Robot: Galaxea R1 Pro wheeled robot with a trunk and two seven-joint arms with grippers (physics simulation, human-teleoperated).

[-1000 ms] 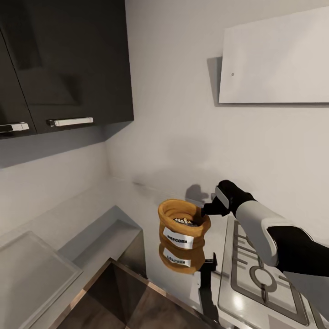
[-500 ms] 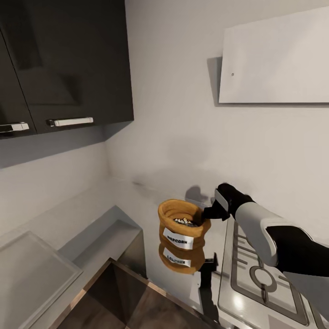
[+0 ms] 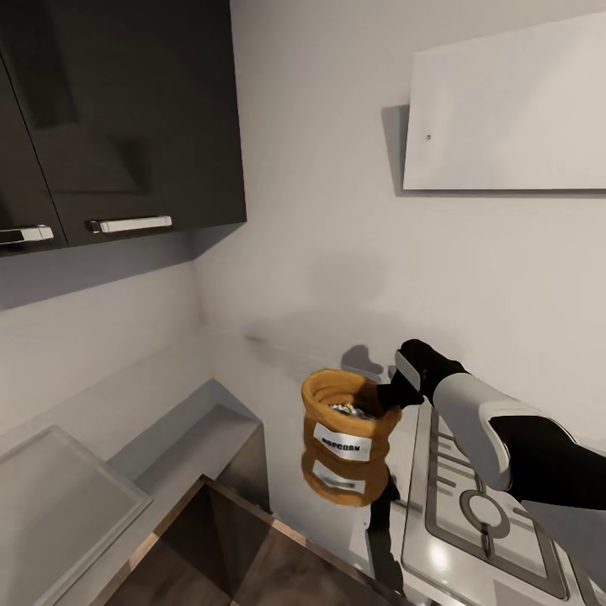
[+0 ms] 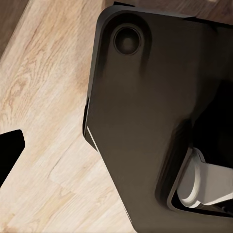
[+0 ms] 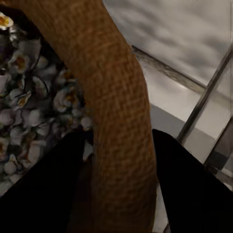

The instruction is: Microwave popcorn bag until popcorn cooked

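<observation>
The bag stands on the countertop, just beside the hob, with its reflection directly beneath it. The right gripper meets the bag at the rim nearest the hob. In the right wrist view the rolled rim passes between the two dark fingers, one inside the mouth over the popcorn, one outside: the gripper is clamped on the rim. The right arm is the working arm. The left gripper's state cannot be told from the left wrist view, which shows wood floor and a dark body.

The bag's long axis is near vertical, mouth up, label facing the camera. Judgement: the lift should go straight up to keep the mouth level.
</observation>
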